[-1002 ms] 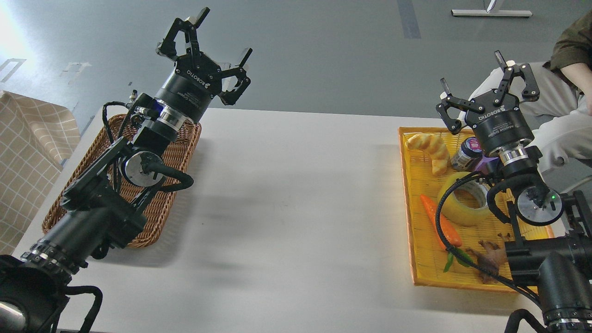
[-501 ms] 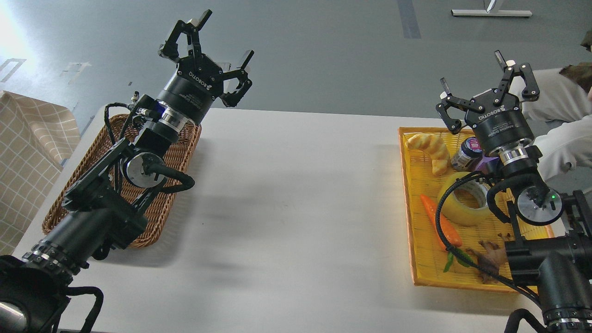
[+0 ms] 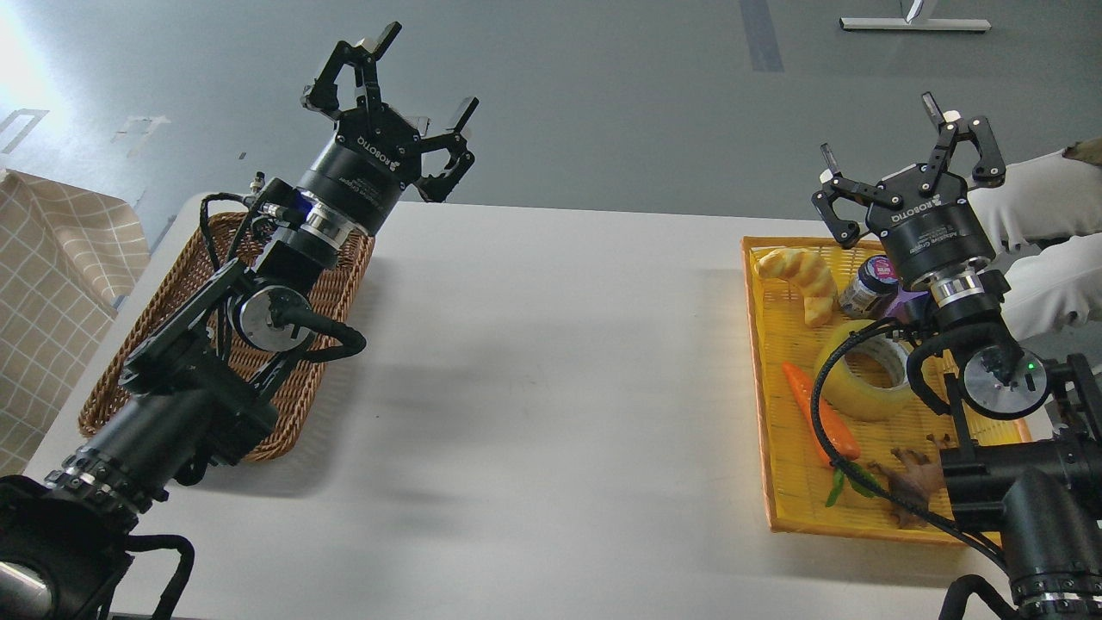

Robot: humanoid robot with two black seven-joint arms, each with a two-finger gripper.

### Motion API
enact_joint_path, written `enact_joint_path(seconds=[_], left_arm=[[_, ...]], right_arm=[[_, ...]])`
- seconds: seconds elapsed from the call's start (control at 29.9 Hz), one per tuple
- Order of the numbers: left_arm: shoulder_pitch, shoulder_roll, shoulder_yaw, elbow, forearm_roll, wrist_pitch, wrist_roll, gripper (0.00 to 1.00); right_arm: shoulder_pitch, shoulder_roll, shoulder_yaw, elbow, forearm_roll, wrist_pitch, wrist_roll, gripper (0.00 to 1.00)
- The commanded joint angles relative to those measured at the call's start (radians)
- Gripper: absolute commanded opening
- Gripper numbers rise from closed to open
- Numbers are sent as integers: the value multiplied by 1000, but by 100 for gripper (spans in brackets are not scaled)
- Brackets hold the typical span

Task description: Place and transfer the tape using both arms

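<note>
The tape point(image 3: 863, 372), a wide yellow roll with a grey-white core, lies in the yellow tray point(image 3: 775, 482) at the table's right, partly behind my right arm's cable. My right gripper point(image 3: 878, 129) is open and empty, raised above the tray's far end, well above the tape. My left gripper point(image 3: 428, 71) is open and empty, raised over the far end of the brown wicker basket point(image 3: 172, 284) at the table's left.
In the tray lie a pale croissant-like bread point(image 3: 805, 277), a small jar point(image 3: 868, 286), an orange carrot point(image 3: 822, 413) and a brown dried piece point(image 3: 913, 482). A person in white sits at the far right point(image 3: 1046, 250). A checked cloth point(image 3: 43, 284) hangs at left.
My left gripper has shifted slightly right and down. The person at the far right has moved. My right gripper has hardly moved.
</note>
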Motion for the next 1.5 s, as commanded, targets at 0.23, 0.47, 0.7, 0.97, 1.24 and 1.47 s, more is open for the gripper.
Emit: enact_joint_path(seconds=[0.23, 0.47, 0.7, 0.97, 1.24, 1.47], left_arm=[[0, 0, -2, 0, 0, 0, 0, 98], [0, 0, -4, 0, -2, 0, -1, 98], [0, -2, -4, 0, 0, 0, 0, 98], [0, -2, -4, 0, 0, 0, -1, 98], [0, -2, -4, 0, 0, 0, -1, 98], [2, -2, -4, 0, 0, 0, -1, 98]], right_arm=[[0, 0, 0, 2, 0, 0, 2, 100], [2, 0, 0, 5, 0, 0, 2, 100], [2, 0, 0, 3, 0, 0, 2, 100], [2, 0, 0, 0, 0, 0, 2, 100], [0, 0, 0, 0, 0, 0, 2, 100], [2, 0, 0, 2, 0, 0, 2, 100]])
